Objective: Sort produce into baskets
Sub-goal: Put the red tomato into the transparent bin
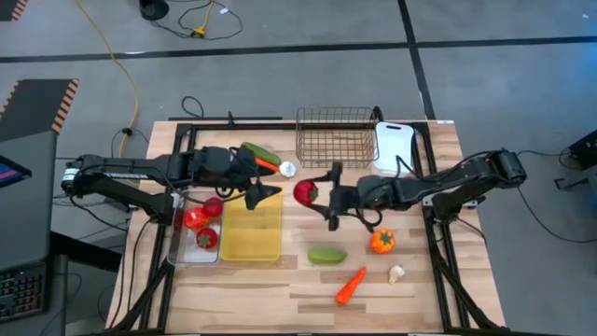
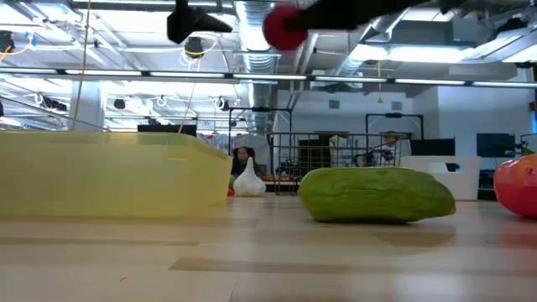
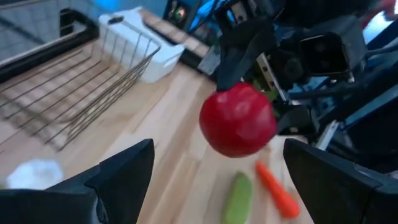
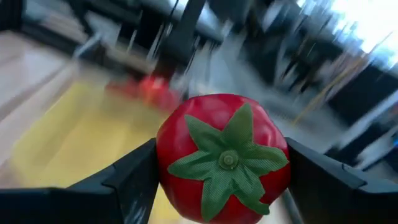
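1. High view shows the right gripper (image 1: 322, 198) near the table's centre, jaws closed on a red tomato (image 1: 304, 192) held clear of the wood, just at 3 o'clock of the yellow tray (image 1: 250, 229).
2. The clear bin (image 1: 184, 250) at 9 o'clock of that tray already holds two tomatoes and a red bell pepper, so I judge it the likely target; the carry must cross the yellow tray without dipping into it.
3. To do it well, keep the grip steady: in the right wrist view the tomato sits squarely between both dark fingers, calyx facing the camera, so the hold looks centred.
4. The left gripper (image 1: 254, 187) hovers over the yellow tray's 12 o'clock edge, jaws wide open and empty, pointing at the tomato. It stands close to the carrying path; a handover or a collision is possible, so one arm should give way.
5. The right arm reaches in from 3 o'clock, stretched long and high above the table, wrist turned toward 9 o'clock.
6. The left arm enters from 9 o'clock, also extended.
7. Waiting on the wood at about 5 o'clock: a green cucumber (image 1: 327, 254), an orange pepper (image 1: 381, 242), a carrot (image 1: 350, 286) and a white garlic piece (image 1: 396, 273).
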Available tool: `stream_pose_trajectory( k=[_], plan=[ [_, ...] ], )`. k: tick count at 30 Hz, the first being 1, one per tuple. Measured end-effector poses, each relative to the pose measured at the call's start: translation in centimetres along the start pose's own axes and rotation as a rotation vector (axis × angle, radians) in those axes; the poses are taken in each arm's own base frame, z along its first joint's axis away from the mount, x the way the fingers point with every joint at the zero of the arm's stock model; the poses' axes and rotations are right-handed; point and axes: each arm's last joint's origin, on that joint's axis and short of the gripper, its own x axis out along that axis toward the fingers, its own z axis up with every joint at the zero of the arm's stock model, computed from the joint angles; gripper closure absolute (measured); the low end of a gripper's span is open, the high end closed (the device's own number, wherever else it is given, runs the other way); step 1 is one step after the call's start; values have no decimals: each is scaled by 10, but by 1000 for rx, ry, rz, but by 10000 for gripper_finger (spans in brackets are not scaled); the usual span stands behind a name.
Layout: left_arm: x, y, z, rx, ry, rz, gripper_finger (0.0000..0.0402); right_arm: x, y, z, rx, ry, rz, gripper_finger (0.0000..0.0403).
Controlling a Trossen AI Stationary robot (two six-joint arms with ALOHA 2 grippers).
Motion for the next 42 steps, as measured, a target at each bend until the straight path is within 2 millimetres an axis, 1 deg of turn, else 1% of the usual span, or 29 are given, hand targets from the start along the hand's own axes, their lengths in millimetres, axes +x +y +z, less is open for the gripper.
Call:
stream_pose_trajectory(
  k=[3, 7, 10, 12, 16, 20, 29, 31, 38, 42],
  plan=[
    [0, -3, 4, -5, -37, -49, 58, 0, -5, 9, -56, -89, -52, 75],
    [6, -6, 7, -8, -75, -77, 58, -1, -8, 14, -103, -140, -87, 75],
    [16, -8, 8, -8, -96, -101, 58, -1, -9, 17, -132, -162, -101, 75],
    [27, -8, 7, 11, -101, -112, 58, -2, -10, 17, -142, -167, -106, 75],
    [42, -12, 7, 37, -122, -197, 58, -1, -10, 17, -143, -167, -106, 75],
    [55, -12, 4, 51, -126, -213, 58, -2, -9, 17, -170, -169, -104, 75],
    [56, -12, 5, 90, -152, -204, 61, -2, -9, 18, -187, -170, -107, 70],
    [56, -12, 5, 89, -156, -205, 70, -2, -10, 17, -187, -170, -108, 66],
    [56, -12, 5, 97, -158, -206, 122, -2, -10, 17, -190, -167, -107, 49],
    [56, -12, 6, 99, -159, -206, 126, -2, -9, 17, -190, -167, -106, 46]
  ],
)
